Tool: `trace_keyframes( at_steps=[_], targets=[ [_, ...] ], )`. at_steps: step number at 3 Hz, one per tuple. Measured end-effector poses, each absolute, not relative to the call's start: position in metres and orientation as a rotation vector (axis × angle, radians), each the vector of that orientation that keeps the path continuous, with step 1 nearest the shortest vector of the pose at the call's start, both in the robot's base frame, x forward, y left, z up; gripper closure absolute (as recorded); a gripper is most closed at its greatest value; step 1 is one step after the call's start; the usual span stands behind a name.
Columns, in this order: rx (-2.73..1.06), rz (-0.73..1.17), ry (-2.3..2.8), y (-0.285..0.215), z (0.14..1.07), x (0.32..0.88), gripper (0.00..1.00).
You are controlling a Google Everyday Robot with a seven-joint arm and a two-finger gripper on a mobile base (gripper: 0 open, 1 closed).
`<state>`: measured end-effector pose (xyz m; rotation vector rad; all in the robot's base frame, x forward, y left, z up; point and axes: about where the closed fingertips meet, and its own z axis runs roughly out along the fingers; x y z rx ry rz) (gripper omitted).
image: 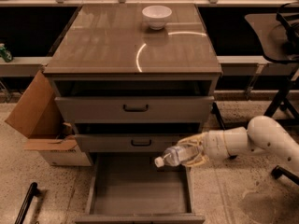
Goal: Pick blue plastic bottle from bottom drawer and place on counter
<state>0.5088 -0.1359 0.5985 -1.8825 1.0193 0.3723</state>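
The blue plastic bottle is clear with a white cap and lies sideways, cap pointing left. My gripper is shut on it and holds it in the air above the right part of the open bottom drawer, in front of the middle drawer's face. The drawer's grey floor below holds nothing. The glossy brown-grey counter tops the cabinet, well above the bottle. My white arm reaches in from the right.
A white bowl stands at the counter's back centre. An open cardboard box sits left of the cabinet. A dark chair stands at the right. A small green can rests on the pale bench at far left.
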Motion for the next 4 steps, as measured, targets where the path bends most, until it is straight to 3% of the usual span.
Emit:
trace_keyframes(
  at_steps=[3, 4],
  targets=[
    [-1.877, 0.277, 0.920, -0.148, 0.674, 0.492, 1.00],
    [-1.863, 0.247, 0.892, -0.154, 0.741, 0.479, 1.00]
  ],
)
